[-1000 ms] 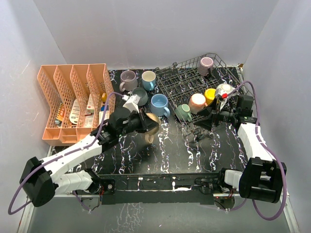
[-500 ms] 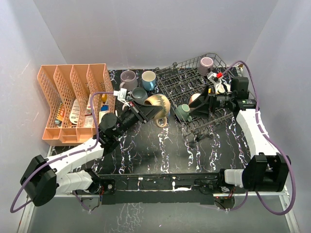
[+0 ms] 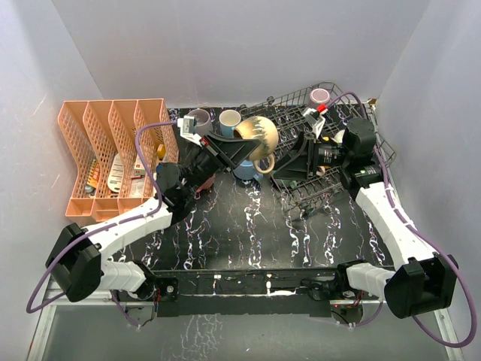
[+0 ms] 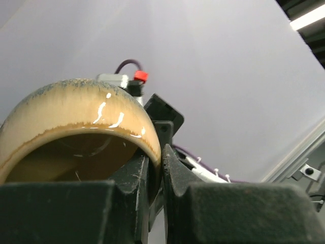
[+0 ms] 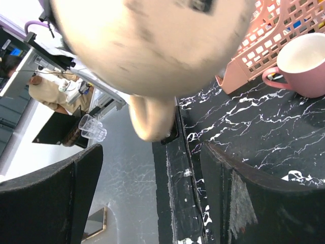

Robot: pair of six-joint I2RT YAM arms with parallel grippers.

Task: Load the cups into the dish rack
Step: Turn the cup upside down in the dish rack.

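L gripper [image 3: 242,145] is clamping tan cup [image 3: 261,134] by the rim, holding it aloft. R gripper [image 3: 290,162] is gaping open, cup's base just ahead of its fingers. Dish rack [image 3: 335,95] is lying beneath R gripper.

Plain pale walls [image 3: 225,45] close in the back and both sides of a black counter [image 3: 255,226] veined with white. A bright strip light [image 4: 307,18] glows overhead beyond the wall's top edge.
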